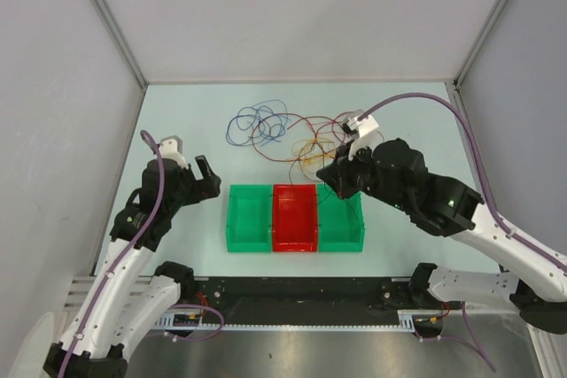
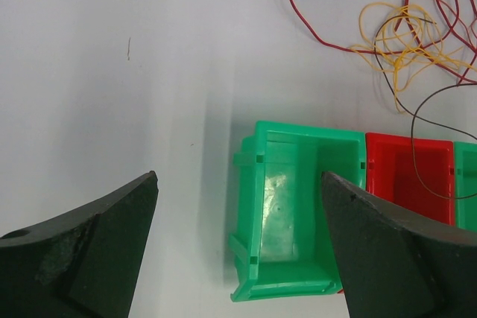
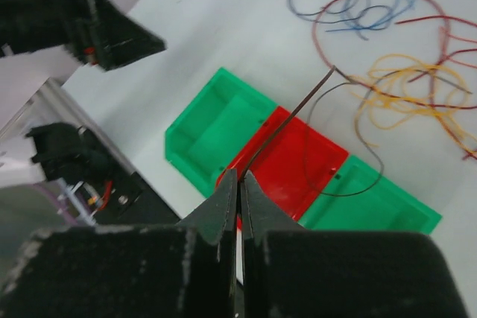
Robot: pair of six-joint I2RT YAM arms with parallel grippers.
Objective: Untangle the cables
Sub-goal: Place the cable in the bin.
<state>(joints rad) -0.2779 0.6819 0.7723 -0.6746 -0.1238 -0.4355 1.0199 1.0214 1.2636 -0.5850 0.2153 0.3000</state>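
Here, light, limp cables point(image 1: 282, 135), tangled beyond the red bin point(image 1: 294, 219), are judged best taken by a free end; one dark strand point(image 3: 287, 121) is pinched above it by the right gripper point(image 3: 238, 176), the left gripper point(image 2: 238, 180) spread wide.

The top view looks steeply down from behind the arm bases over the whole tabletop point(image 1: 186, 117). The left wrist view, close above the left tool point(image 2: 238, 184), faces the far edge. The right wrist view, over the right tool point(image 3: 239, 178), faces the far left. All three share the bins point(image 1: 294, 217) and cables point(image 1: 266, 126).
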